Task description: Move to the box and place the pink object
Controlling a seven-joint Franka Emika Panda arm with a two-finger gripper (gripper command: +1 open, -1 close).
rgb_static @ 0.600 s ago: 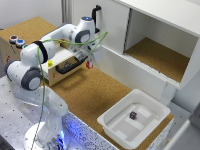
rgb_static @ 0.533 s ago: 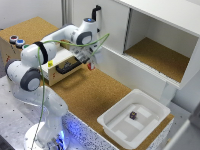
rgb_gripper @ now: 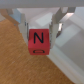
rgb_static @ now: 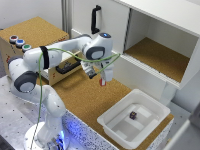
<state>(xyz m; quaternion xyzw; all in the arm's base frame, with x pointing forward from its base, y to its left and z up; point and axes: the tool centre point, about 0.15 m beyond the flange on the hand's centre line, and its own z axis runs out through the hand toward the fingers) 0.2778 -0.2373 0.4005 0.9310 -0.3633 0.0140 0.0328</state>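
Arm pose: the base stands at the lower part of the exterior view's left, the lower link rises, and the upper links reach across toward the exterior view's right at mid height. The wrist is bent downward so that the tool [rgb_static: 102, 81] points at the cork-covered table [rgb_static: 80, 97] from above, clear of the surface. A green cable [rgb_static: 65, 52] loops along the arm from base to wrist.

Tool state: clenched on the pink object [rgb_static: 103, 82]. In the wrist view the two fingers [rgb_gripper: 24, 30] press on opposite sides of the pink object [rgb_gripper: 38, 41], a red-pink cube with a dark letter N on the face toward the camera. The cube hangs between the finger ends, not touching the table.

Location of task items: the pink object is held in the air over the cork surface, in front of the white cabinet [rgb_static: 150, 30]. The box [rgb_static: 112, 122], a shallow white tub, sits on the table toward the exterior view's lower right, well apart from the tool. A small dark cube [rgb_static: 133, 115] lies on the floor of the box.

Other items: a cork-topped box with coloured buttons [rgb_static: 20, 42] stands behind the arm at the exterior view's left.
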